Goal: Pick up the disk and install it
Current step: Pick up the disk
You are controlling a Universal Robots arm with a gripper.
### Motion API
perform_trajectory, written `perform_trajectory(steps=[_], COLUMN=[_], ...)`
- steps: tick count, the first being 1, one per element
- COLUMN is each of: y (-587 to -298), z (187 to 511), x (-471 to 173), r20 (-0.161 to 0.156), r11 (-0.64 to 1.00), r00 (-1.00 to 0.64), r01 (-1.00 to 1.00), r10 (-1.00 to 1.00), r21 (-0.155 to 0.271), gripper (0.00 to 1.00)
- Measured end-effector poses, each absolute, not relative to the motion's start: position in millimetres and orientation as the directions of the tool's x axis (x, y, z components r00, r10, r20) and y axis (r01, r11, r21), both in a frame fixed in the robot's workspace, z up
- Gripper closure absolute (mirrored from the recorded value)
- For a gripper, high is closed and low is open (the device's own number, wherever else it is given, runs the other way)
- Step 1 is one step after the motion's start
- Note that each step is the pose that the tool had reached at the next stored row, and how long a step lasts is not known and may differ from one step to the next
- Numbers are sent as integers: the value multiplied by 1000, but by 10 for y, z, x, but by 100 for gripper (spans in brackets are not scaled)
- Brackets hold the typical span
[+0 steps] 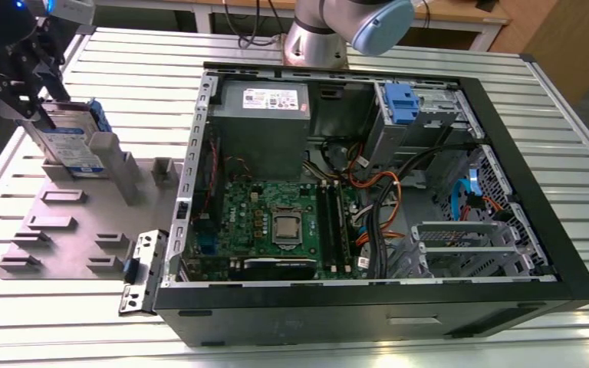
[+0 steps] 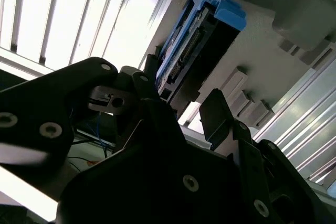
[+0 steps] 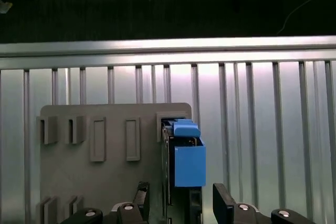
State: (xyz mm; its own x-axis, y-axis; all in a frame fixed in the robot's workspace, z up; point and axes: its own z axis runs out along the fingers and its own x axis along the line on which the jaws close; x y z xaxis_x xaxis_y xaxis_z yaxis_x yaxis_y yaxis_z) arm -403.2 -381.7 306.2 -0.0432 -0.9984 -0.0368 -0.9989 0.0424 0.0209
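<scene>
The disk (image 1: 74,142) is a silver drive with a white-and-blue label and blue carrier rails. It stands on edge in a slot of the grey fixture plate (image 1: 70,230) at the exterior view's left. My gripper (image 1: 41,107) hangs over its top end, open. In the first wrist view the disk (image 3: 188,166) sits between the two black fingers (image 3: 223,205) with a small gap on each side. In the second wrist view the disk (image 2: 181,45) lies just beyond the fingertips (image 2: 212,108).
An open black computer case (image 1: 524,161) lies on the slatted metal table (image 1: 141,61), to the exterior view's right of the plate. Inside are a motherboard (image 1: 274,222), a grey power supply (image 1: 264,100) and a drive bay with a blue clip (image 1: 402,103). The arm's base (image 1: 320,34) stands behind the case.
</scene>
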Motion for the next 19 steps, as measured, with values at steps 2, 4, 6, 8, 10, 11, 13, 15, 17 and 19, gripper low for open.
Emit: perform_trajectory(steps=[2,4,6,8,10,11,13,15,17,19], y=[-3813,-3812,-3811,-3811,-3812,-3812,-3812,-3812,-3811,-3811], z=[3050,3045,3040,3036,3036,3037,3036,3036,3036,3036], x=[-4031,-4032,-4030,-4026,-4025,-4025,-4025,-4025,-4025,-4025], r20=[-36,-36,-36,-37,-36,-36,-36,-36,-36,-36], r11=[30,21,20,20,20,20,20,20,20,20], r00=[-30,-21,-21,-21,-21,-21,-21,-21,-21,-21], r01=[-999,-1000,-1000,-1000,-1000,-1000,-1000,-1000,-1000,-1000], r10=[-999,-999,-999,-999,-999,-999,-999,-999,-999,-999], r21=[21,21,21,21,21,21,21,21,21,21], gripper=[41,41,41,41,41,41,41,41,42,49])
